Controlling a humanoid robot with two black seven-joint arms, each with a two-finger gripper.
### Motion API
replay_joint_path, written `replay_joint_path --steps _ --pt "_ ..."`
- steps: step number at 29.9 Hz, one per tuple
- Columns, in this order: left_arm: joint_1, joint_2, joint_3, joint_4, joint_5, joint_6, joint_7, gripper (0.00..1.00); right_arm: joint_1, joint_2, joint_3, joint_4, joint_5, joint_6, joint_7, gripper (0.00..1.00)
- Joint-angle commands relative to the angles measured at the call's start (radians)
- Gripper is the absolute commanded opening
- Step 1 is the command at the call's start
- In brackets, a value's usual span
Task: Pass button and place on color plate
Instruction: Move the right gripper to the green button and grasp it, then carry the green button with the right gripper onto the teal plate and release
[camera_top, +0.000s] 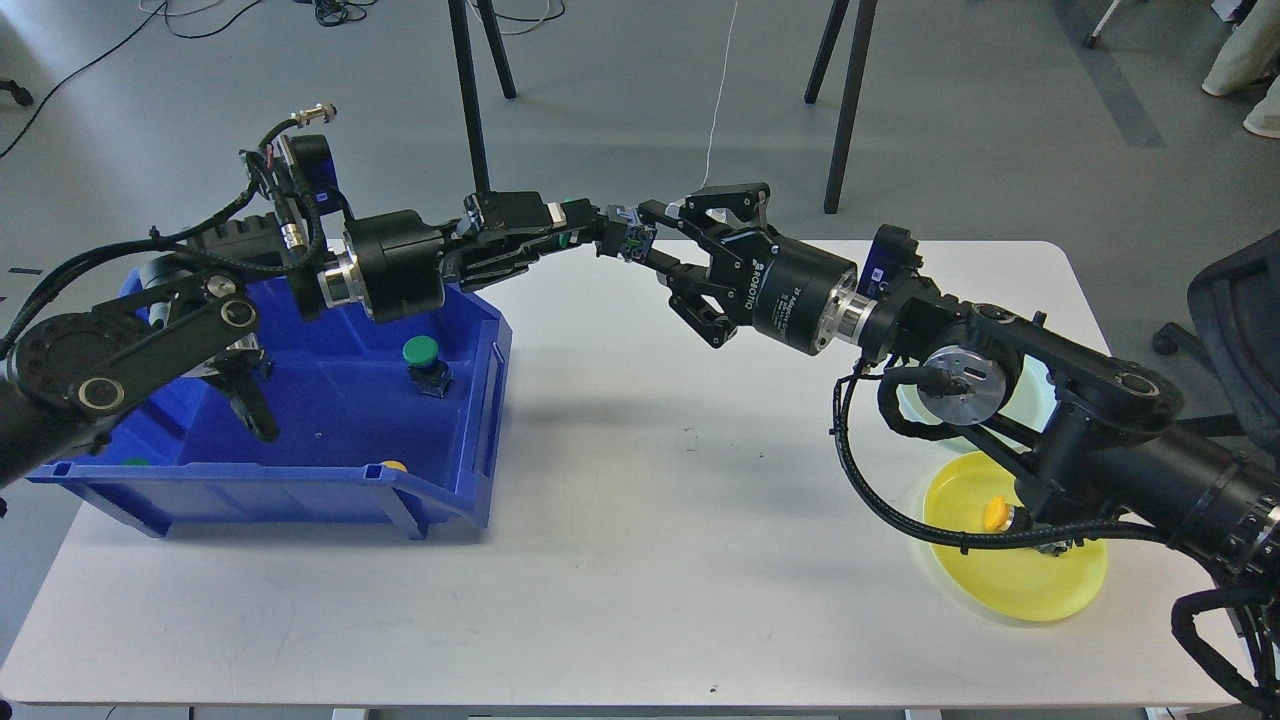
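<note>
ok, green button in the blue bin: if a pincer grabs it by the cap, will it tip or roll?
The green button looks rigid, with a domed cap over a dark blocky body, so probably no flex. Standing upright and top-wide in the blue bin, it may tip if nudged sideways. The round cap could slip between flat fingers; the squarer body likely grips better and shouldn't roll far.

Open middle, crowded ends

The surface (650, 520) lies bare between the blue bin (470, 440) on the left and the yellow plate (1020, 585) on the right, leaving wide passage there. The bin's walls hem in the green button (421, 352) inside it, and the left arm's links hang over its left half. The right arm and its cables cross over the plate's upper part, where a yellow button (995, 513) sits. Both end effectors meet above the far edge.
</note>
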Motion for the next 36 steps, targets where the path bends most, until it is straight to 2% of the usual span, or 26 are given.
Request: replay_joint_path --steps 1,3,4,7,18,24,28,31,32,34,36 --pt "0.0 0.0 -0.001 0.001 -0.002 0.0 0.0 0.27 -0.001 -0.002 0.004 0.0 0.001 0.0 0.001 0.01" --pt "0.0 -0.003 -0.003 0.001 -0.009 0.0 0.0 0.52 -0.001 -0.002 0.004 0.002 0.001 0.0 0.001 0.01" --pt "0.0 -0.004 -0.003 0.001 -0.016 0.0 0.0 0.61 -0.001 -0.002 0.004 0.003 0.001 0.0 0.001 0.01" --pt "0.0 -0.004 -0.001 0.002 -0.048 0.0 0.0 0.7 -0.003 -0.002 0.004 0.003 0.001 0.0 0.001 0.01" --pt "0.0 -0.006 -0.003 0.004 -0.056 0.0 0.0 0.72 -0.019 -0.025 0.045 0.009 0.003 -0.002 0.001 0.01" --pt "0.0 -0.006 -0.003 0.004 -0.056 0.0 0.0 0.72 -0.156 -0.152 0.237 0.009 0.008 -0.026 0.0 0.01" --pt "0.002 -0.006 -0.003 0.005 -0.058 0.0 0.0 0.72 -0.356 -0.196 0.468 0.02 0.009 -0.189 -0.005 0.01" --pt "0.002 -0.007 -0.003 0.005 -0.058 0.0 0.0 0.72 -0.499 -0.198 0.607 0.081 0.006 -0.447 -0.003 0.01" --pt "0.002 -0.007 -0.003 0.004 -0.058 0.0 0.0 0.72 -0.53 -0.2 0.619 0.112 -0.008 -0.564 0.0 0.01" --pt "0.002 -0.007 -0.003 0.005 -0.058 0.0 0.0 0.72 -0.558 -0.21 0.618 0.132 -0.011 -0.731 0.001 0.01" --pt "0.002 -0.007 -0.003 0.004 -0.058 0.0 0.0 0.72 -0.564 -0.229 0.608 0.125 -0.023 -0.804 0.001 0.01"
